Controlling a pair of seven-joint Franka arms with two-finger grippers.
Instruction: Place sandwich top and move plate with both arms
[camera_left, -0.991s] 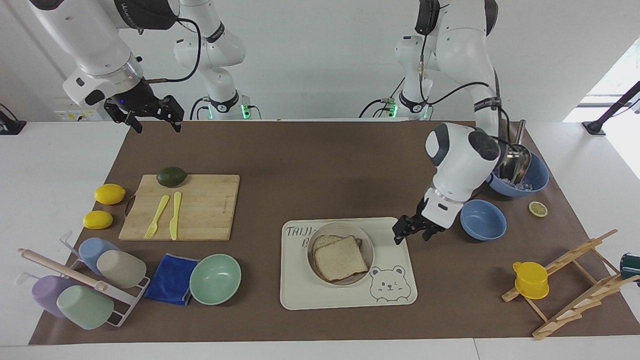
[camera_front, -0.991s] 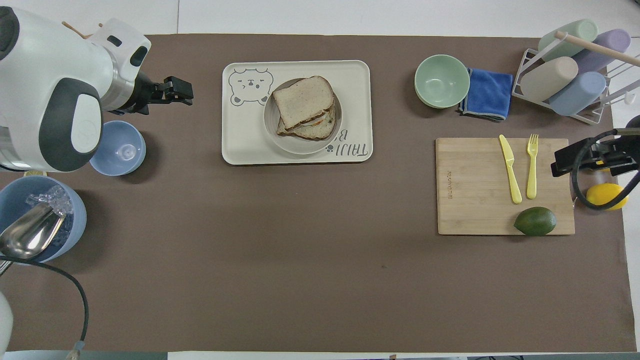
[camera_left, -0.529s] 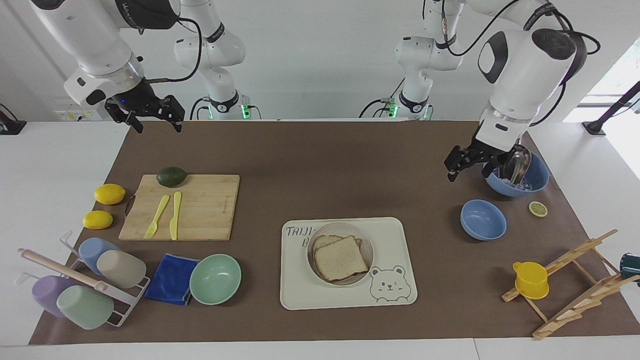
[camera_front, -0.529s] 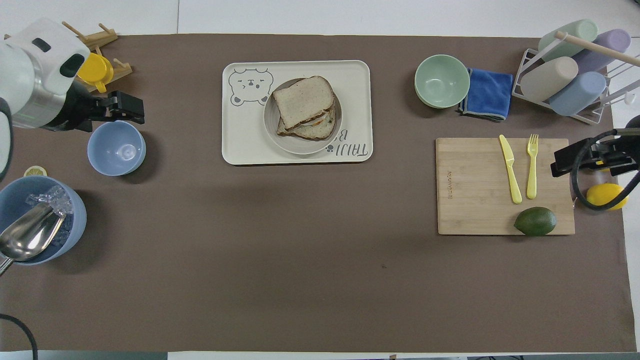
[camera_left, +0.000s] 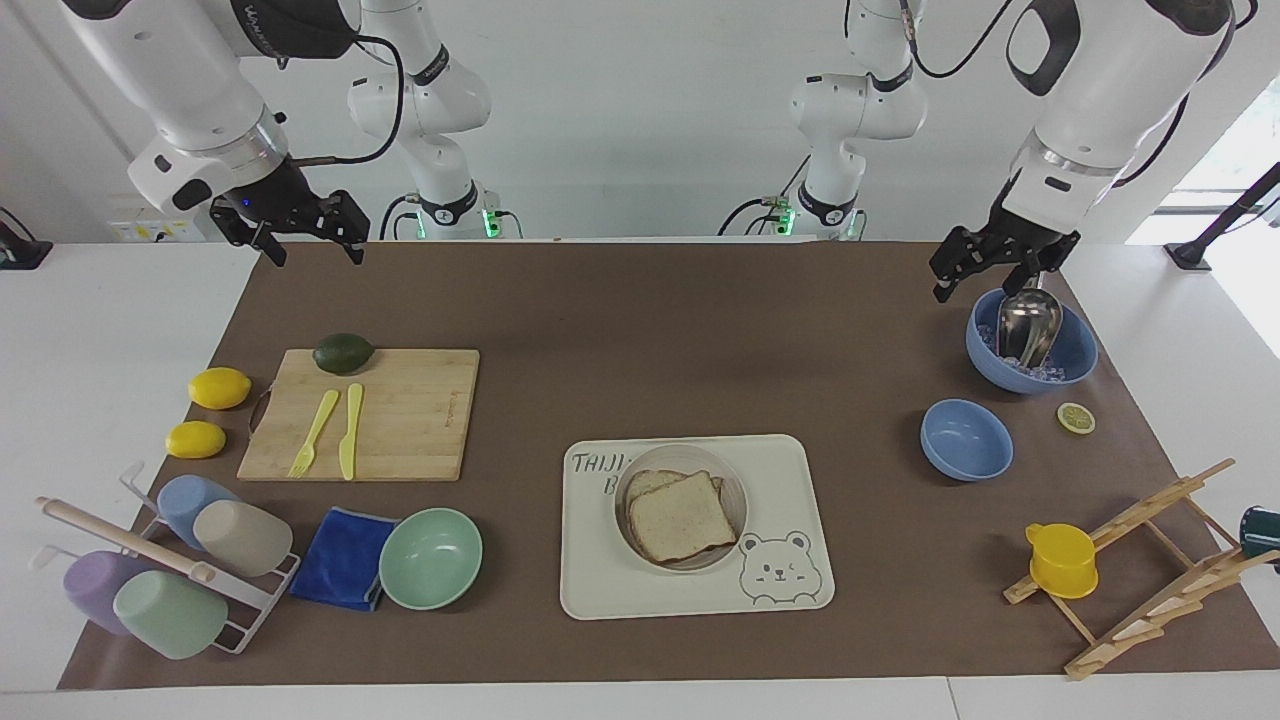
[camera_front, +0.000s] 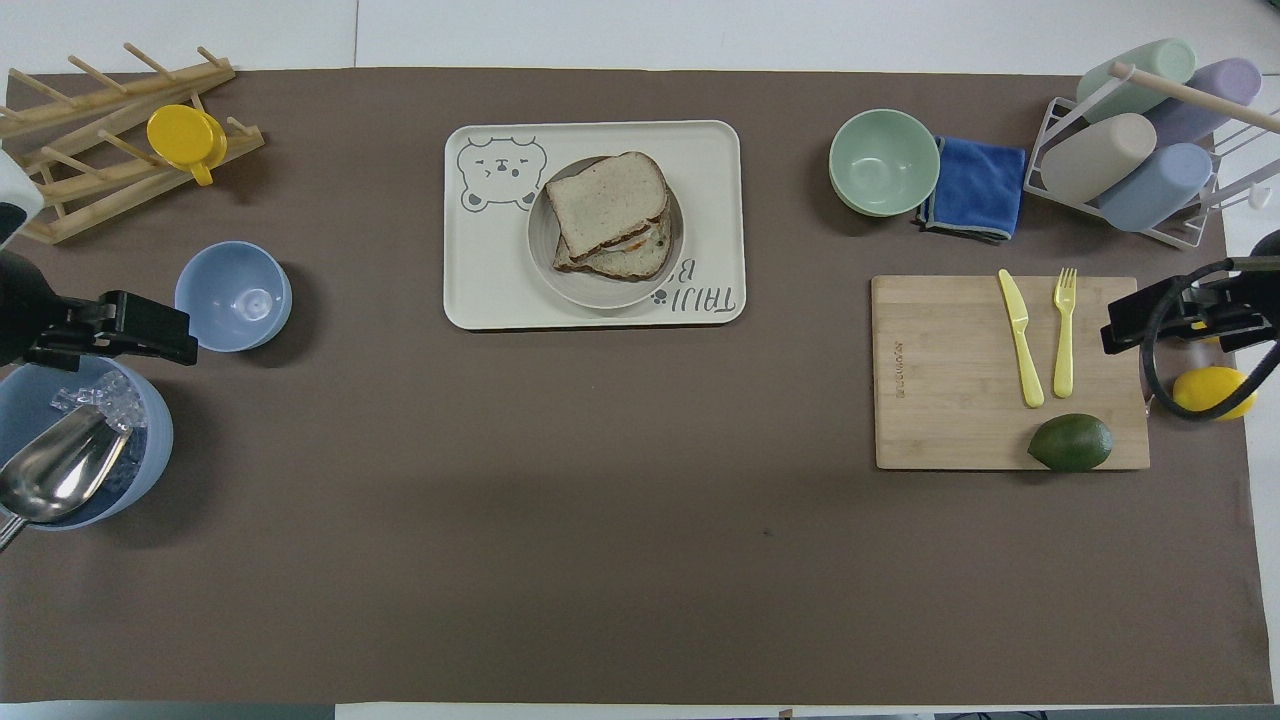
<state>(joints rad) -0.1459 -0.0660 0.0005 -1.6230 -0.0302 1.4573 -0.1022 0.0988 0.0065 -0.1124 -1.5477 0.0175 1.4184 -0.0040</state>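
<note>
The sandwich top (camera_left: 680, 520) lies flat on the lower slice of a sandwich on the plate (camera_left: 737, 493), which stands on the cream bear tray (camera_left: 600, 585). In the overhead view the sandwich top (camera_front: 605, 200) sits a little askew over the lower slice on the plate (camera_front: 590, 292). My left gripper (camera_left: 975, 280) is open and empty, raised over the blue bowl with ice and a scoop (camera_left: 1030, 345), well away from the tray; it also shows in the overhead view (camera_front: 185, 342). My right gripper (camera_left: 312, 245) is open and empty, waiting in the air at the right arm's end (camera_front: 1115, 330).
A small blue bowl (camera_left: 965, 440) lies between the tray and the ice bowl, and a lemon slice lies beside the ice bowl. A wooden rack with a yellow cup (camera_left: 1062, 560) stands at the left arm's end. The cutting board (camera_left: 400, 415), the mint bowl (camera_left: 430, 558), a blue cloth and a cup rack are at the right arm's end.
My left gripper has risen and drawn back from beside the tray to over the ice bowl. The sandwich, the plate and the right arm have not moved.
</note>
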